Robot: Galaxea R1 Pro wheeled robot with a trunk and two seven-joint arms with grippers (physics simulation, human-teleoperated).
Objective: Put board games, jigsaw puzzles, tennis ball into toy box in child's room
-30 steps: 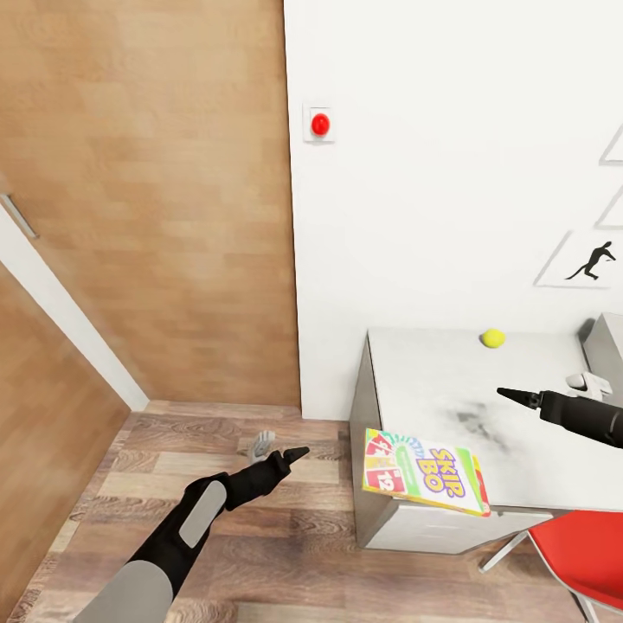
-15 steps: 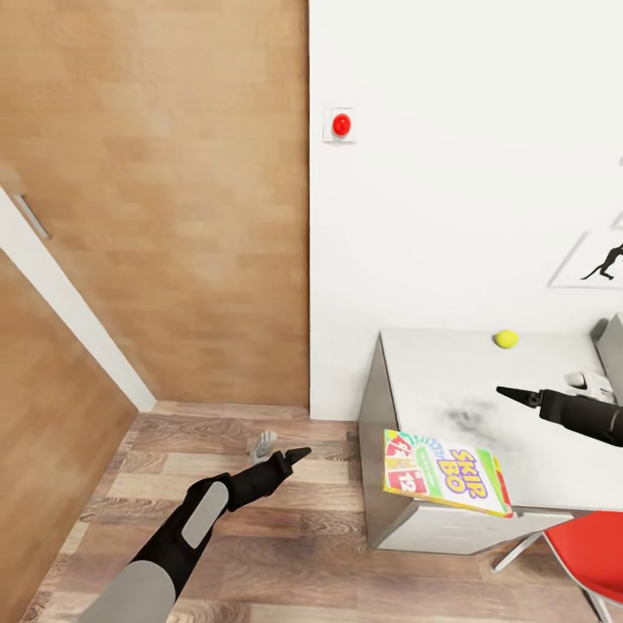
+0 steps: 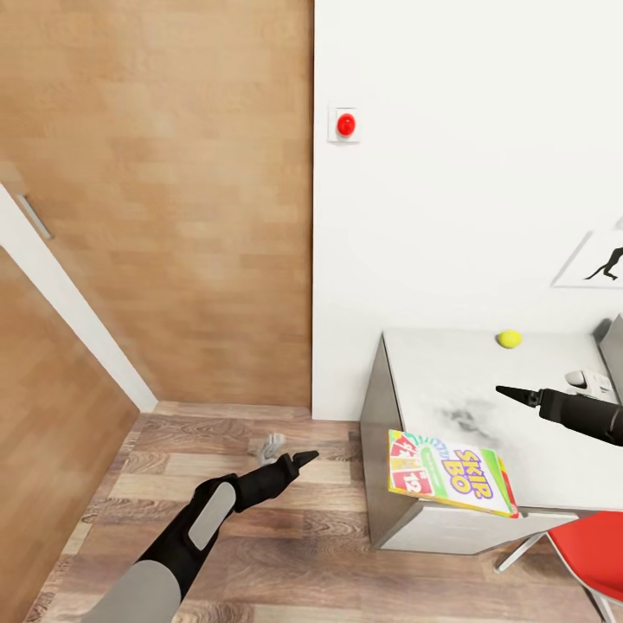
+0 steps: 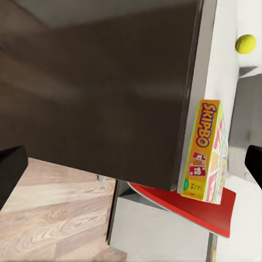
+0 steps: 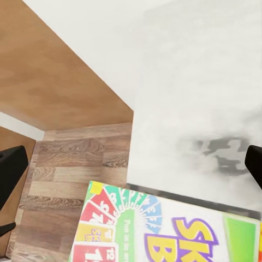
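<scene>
Child's room corner, seen from the head camera: wooden door and white wall with a red button point(image 3: 346, 124) behind, wood-plank floor below. At right, a pale grey table point(image 3: 554, 467). Near its front corner, a yellow-green Skip-Bo board game point(image 3: 450, 472), lying flat and overhanging the edge slightly toward the floor; right wrist view confirms its printed cover jutting past the tabletop. Further back on the table, near the wall, a small tennis ball point(image 3: 509, 338), well apart from the game. Red chair seat point(image 3: 580, 554) tucked below the table's near side. Left gripper point(image 3: 298, 459) at about tabletop height, beside the table's dark side panel, carrying nothing; fingers look spread wide apart in the left wrist view, with the game's spine and ball visible between them. Right gripper point(image 3: 515, 395) hovering above the tabletop between ball and game, also carrying nothing and apparently released, fingertips at both margins of its wrist view. Likely step in hand: closing in on the board game. Best done by approaching the overhanging edge squarely, pinching across the thin box, avoiding any nudge that would tip it off the table.
</scene>
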